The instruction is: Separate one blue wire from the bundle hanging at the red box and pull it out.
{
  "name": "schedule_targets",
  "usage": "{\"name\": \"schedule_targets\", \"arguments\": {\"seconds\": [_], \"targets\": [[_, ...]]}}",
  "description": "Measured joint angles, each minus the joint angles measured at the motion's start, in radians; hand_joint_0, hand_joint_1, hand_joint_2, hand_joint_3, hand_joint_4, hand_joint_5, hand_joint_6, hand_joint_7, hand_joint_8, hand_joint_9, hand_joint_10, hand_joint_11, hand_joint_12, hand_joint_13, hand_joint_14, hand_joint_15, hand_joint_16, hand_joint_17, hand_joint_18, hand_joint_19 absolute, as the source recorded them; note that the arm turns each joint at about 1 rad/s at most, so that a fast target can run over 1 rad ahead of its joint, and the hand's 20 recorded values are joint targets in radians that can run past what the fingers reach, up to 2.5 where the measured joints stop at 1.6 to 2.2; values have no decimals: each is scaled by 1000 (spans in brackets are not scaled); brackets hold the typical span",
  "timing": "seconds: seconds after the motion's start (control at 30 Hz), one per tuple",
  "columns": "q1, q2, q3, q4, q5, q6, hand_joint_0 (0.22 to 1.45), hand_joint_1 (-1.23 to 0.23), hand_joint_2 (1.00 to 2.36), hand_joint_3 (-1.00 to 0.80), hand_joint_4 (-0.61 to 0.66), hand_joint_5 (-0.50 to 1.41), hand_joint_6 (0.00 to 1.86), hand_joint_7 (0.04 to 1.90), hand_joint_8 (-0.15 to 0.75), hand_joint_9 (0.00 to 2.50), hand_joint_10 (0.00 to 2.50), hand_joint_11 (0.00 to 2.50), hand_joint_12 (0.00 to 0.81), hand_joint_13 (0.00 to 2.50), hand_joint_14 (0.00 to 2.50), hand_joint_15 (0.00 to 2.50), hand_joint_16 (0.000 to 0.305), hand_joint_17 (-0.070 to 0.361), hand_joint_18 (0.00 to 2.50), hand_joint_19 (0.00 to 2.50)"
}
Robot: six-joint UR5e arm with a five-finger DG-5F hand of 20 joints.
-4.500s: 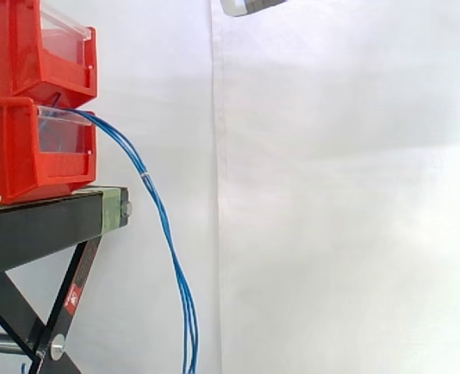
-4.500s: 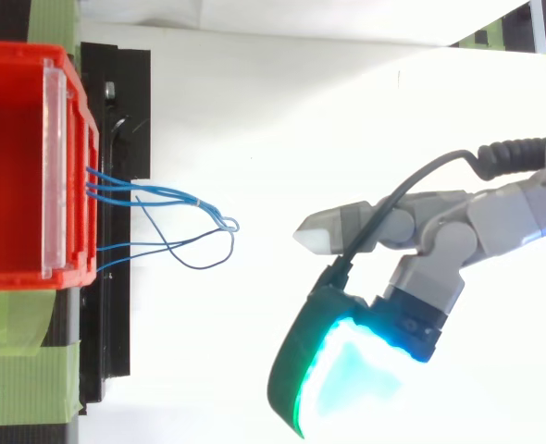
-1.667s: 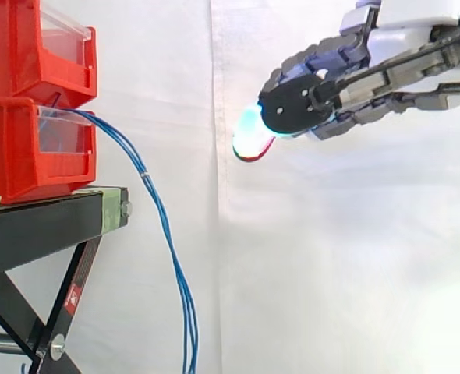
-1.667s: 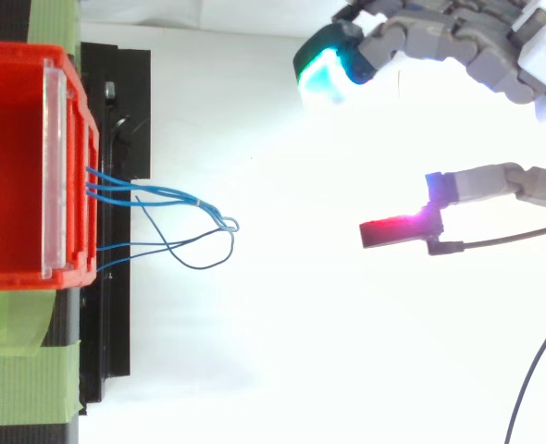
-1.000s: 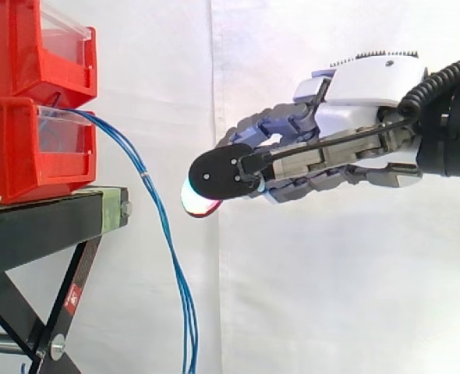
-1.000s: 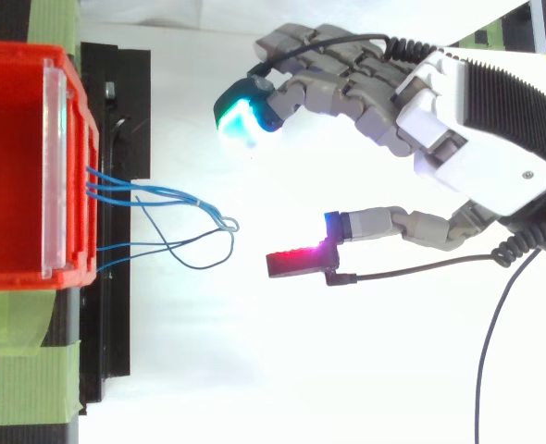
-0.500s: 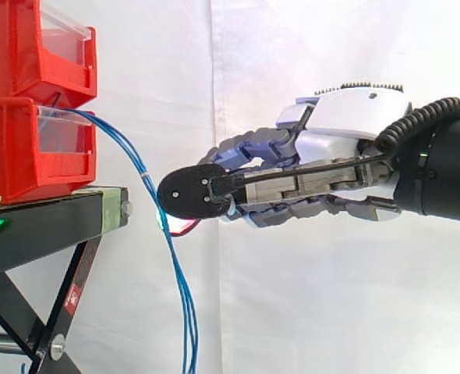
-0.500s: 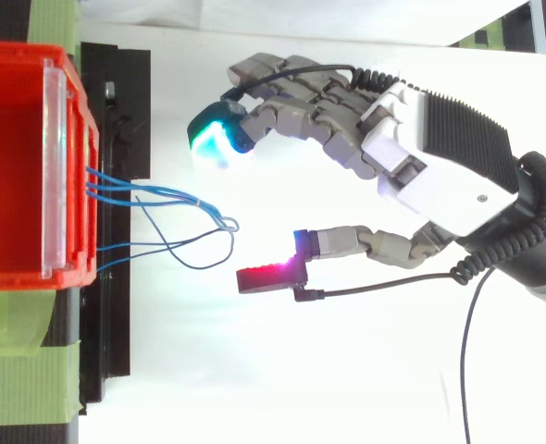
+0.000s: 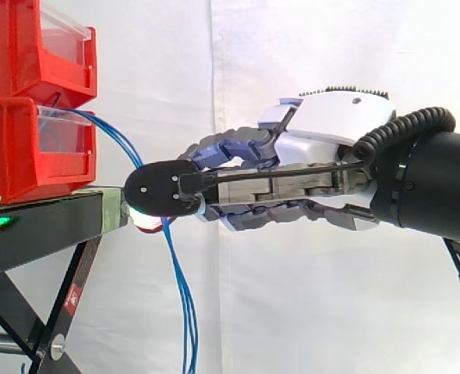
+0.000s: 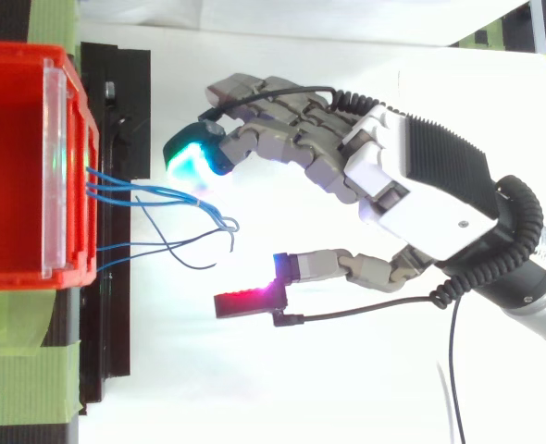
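The hand (image 9: 323, 156) reached in from the right at the level of the black stand's (image 9: 35, 226) top, its fingers stretched out nearly straight and its thumb spread well away from them, so it was open and held nothing. In the top view the fingers (image 10: 273, 120) ended in a cyan-green pad (image 10: 188, 159) just beside the upper strands of the blue wires (image 10: 162, 194), while the thumb's red pad (image 10: 245, 302) lay on the far side of the wire loops, apart from them. The loops sat between the two pads, nearer the cyan-green one. Whether that pad touched a strand could not be told.

In the side view the foremost fingertip, black-backed with a red glow beneath (image 9: 148, 220), overlapped the blue wires (image 9: 179, 288) just off the corner of the stand. The wires came out of the front of the lower red bin (image 9: 19, 156), arced outward and down past the stand's edge, and hung together as a bundle to the bottom of the view. None was separated from the rest. An upper red bin (image 9: 19, 47) was stacked on the lower one, and a white curtain (image 9: 331, 312) hung behind. From above, strips of green tape (image 10: 32, 379) lay at the bin's corners
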Motion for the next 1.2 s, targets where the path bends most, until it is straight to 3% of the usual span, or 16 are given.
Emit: {"name": "schedule_targets", "arguments": {"seconds": [0.5,0.9,1.2], "targets": [[1,-7,34,34,3,17,544,-639,1000,-500,347,-159,503,912,328,381,0,0,393,301,6,160,56,126,343,114],[1,-7,36,35,1,32,552,-660,1000,-500,353,-146,503,985,330,407,0,16,394,330,5,171,54,122,371,131],[0,-7,36,31,2,32,562,-676,1000,-500,328,-120,502,1139,339,460,2,61,396,379,5,191,52,117,465,166]]}}
